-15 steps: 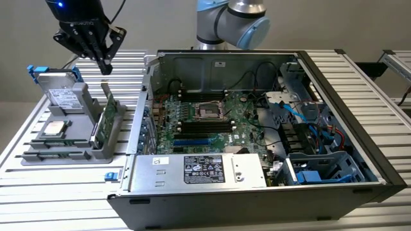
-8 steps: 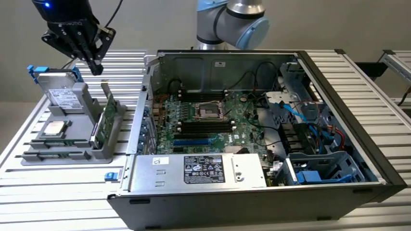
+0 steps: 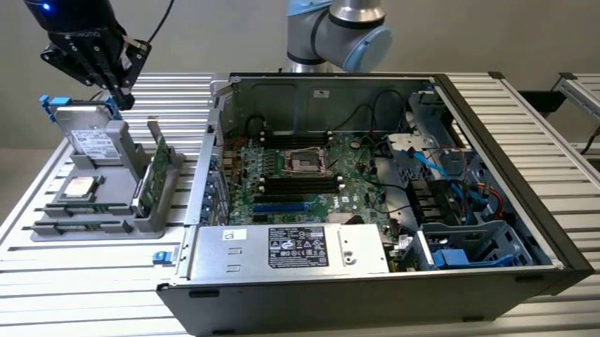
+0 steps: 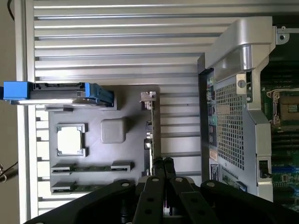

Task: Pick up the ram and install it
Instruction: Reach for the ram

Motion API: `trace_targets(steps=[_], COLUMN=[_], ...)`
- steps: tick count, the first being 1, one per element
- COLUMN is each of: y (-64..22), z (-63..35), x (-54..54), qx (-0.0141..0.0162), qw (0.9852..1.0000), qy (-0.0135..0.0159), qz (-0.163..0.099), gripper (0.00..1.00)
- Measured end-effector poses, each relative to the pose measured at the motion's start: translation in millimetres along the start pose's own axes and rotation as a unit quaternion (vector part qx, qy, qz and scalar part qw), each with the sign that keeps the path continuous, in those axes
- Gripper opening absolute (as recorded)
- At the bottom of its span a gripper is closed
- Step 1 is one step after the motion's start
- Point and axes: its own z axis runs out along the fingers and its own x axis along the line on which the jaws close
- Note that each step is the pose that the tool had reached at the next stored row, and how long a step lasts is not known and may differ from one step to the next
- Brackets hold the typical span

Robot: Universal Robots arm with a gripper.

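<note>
Hand (image 3: 120,97) pressed together, empty, hovering over the grey parts tray (image 3: 56,230) — I see the ram (image 3: 89,208) lying in its tray slot — pick-up and install into the motherboard (image 3: 300,175) both remain

A: In the exterior view the light is soft and even, falling from above. The slatted table (image 3: 75,281) is pale and bright, and the near wall of the computer case (image 3: 375,298) is almost black.
B: Inside it?
A: Dimmer; the walls shade the motherboard (image 3: 281,186). A blue lamp (image 3: 43,7) glows on the arm.
B: Wrist view?
A: The slats glare nearly white, and the gripper (image 4: 162,162) is a dark silhouette with faint highlights.
</note>
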Motion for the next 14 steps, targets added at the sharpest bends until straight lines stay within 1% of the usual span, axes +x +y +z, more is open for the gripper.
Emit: trace_targets(steps=[4,8,14], y=[-0.5,-1.1,-2.5], z=[0.0,0.5,6.5], x=[11.5,23.3,39.2], qx=[-0.0001,-0.0002,-0.0005], qw=[1.0000,0.9999,0.9998], qy=[0.0016,0.0026,0.0035], qz=[-0.005,-0.010,-0.021], gripper=[0.10,0.10,0.10])
